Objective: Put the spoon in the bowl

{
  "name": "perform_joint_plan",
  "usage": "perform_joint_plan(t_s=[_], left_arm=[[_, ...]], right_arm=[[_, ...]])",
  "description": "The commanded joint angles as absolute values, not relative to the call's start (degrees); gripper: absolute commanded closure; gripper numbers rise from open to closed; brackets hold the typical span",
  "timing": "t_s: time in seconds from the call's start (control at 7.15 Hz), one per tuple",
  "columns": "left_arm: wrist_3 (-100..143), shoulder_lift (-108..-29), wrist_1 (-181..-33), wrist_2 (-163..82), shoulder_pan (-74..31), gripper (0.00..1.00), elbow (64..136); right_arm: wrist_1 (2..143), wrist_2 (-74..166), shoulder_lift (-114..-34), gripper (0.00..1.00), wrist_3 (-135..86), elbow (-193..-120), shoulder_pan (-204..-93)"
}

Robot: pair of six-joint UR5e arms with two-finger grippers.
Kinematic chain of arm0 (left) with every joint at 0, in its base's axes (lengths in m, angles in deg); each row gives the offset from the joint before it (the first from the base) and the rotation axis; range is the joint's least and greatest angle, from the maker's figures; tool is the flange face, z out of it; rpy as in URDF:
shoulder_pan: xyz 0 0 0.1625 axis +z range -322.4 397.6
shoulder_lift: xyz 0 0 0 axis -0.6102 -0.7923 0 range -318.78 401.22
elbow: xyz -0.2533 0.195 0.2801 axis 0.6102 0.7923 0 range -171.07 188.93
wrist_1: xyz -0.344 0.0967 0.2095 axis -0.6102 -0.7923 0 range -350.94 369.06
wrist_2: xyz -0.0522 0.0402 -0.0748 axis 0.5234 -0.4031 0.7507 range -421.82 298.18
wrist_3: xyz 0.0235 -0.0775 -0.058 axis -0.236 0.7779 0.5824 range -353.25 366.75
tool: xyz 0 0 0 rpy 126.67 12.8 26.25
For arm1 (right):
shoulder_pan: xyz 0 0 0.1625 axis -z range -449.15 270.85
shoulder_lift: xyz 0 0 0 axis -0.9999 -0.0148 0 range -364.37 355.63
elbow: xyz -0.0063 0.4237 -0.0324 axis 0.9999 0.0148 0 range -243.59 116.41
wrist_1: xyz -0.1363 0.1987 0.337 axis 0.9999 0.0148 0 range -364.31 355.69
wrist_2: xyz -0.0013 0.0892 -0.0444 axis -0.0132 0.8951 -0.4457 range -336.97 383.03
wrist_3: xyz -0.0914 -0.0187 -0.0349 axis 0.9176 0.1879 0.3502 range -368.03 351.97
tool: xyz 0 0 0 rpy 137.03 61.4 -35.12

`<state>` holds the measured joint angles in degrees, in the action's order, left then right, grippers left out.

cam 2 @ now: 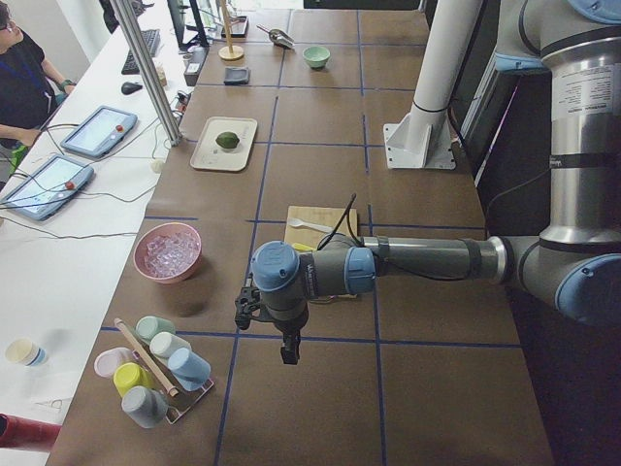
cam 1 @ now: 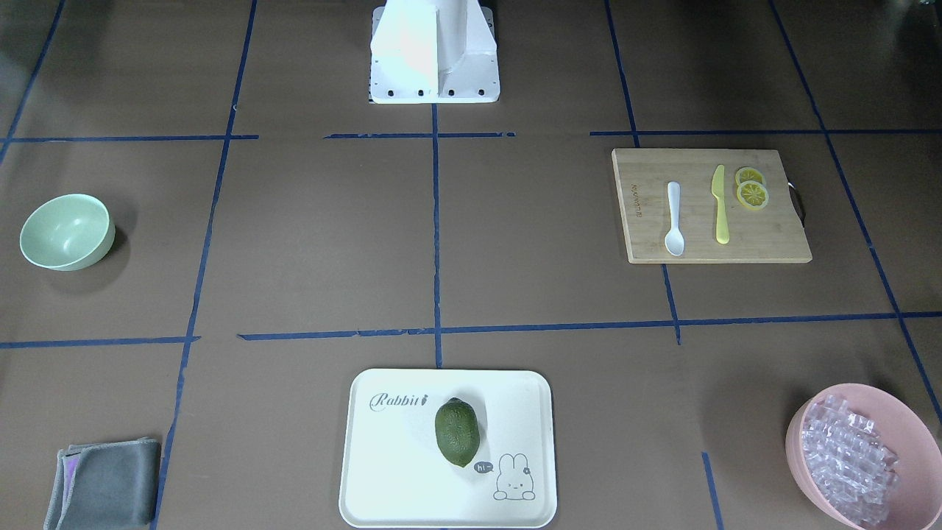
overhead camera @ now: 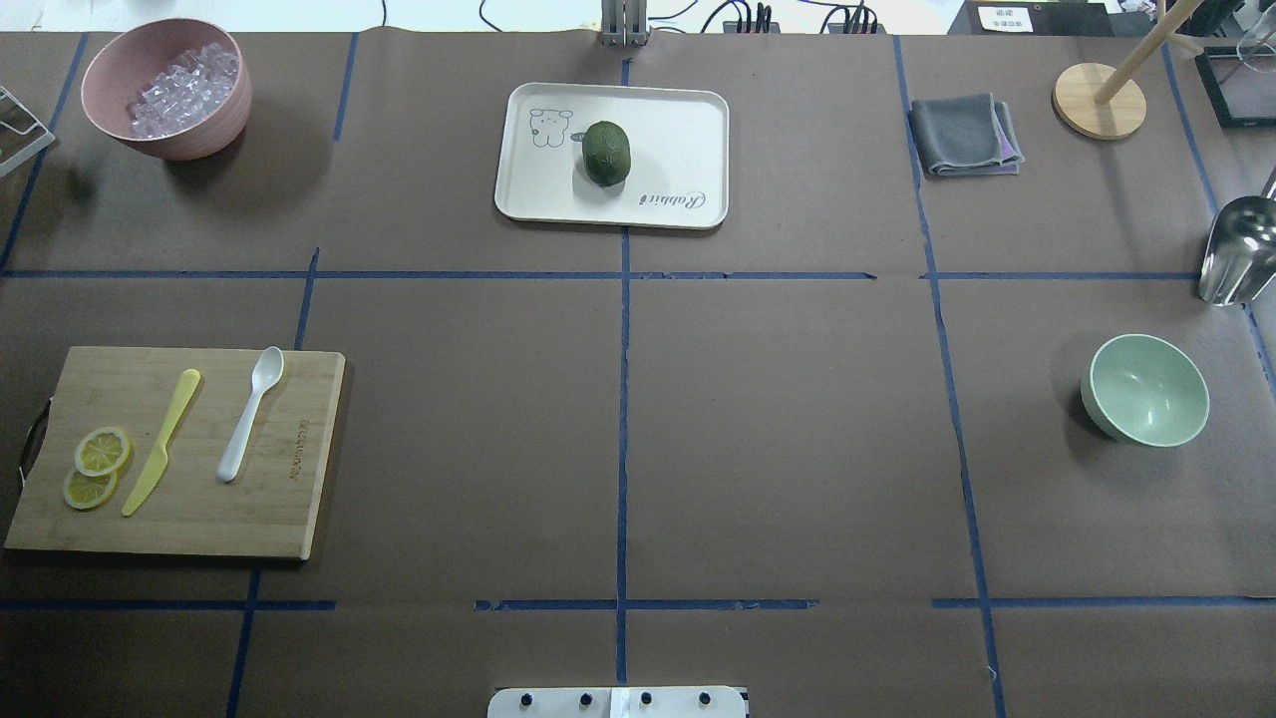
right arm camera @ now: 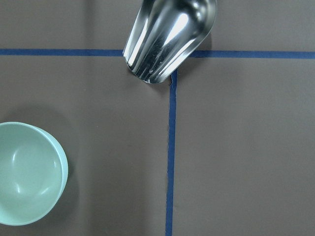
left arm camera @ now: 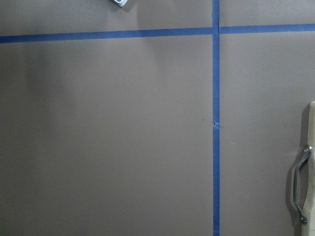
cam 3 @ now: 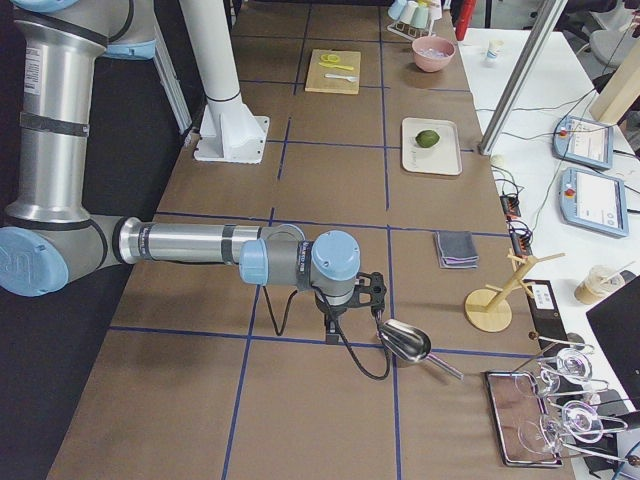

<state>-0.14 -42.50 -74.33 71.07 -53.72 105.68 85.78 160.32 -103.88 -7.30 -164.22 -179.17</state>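
- Step in hand: start of the task, nothing grasped yet. The white plastic spoon (overhead camera: pixel 249 414) lies flat on the wooden cutting board (overhead camera: pixel 284 504) on the robot's left side, scoop pointing away from the robot.
- A yellow plastic knife (overhead camera: pixel 159 442) lies just beside the spoon without touching it, with lemon slices (overhead camera: pixel 95 466) beyond the knife.
- The mint-green bowl (overhead camera: pixel 1144 389) sits upright and empty on the robot's right side, well apart from the board.
- The left gripper (cam 2: pixel 288 353) hangs off the board's outer end and shows only in the side view; it is empty, but I cannot tell how its jaws stand.
- The right gripper (cam 3: pixel 331 335) is near a metal scoop (right arm camera: pixel 167 37), again only in a side view, and is empty too, but how its jaws stand cannot be told either.
- Next move, as I judge it: the right arm goes over the spoon handle and pinches it across its narrow width, keeping off the knife. The handle is thin and flat, so the grasp has to be low.
- After that comes a long carry across the table to the bowl.
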Motion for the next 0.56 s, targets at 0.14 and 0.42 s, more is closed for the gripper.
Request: perform_joint_plan(t_s=[0.14,0.42], left_arm=[[-0.1,-42.4,-74.3,71.1,-53.7,0.00,105.3],[-0.1,-42.5,-74.3,71.1,-53.7,0.00,105.3]], right_arm=[[85.9,160.5,-100.7,0.00,-7.5,-163.3,-179.1],[85.7,160.6,-101.0,0.00,-7.4,-163.1,-178.6]])
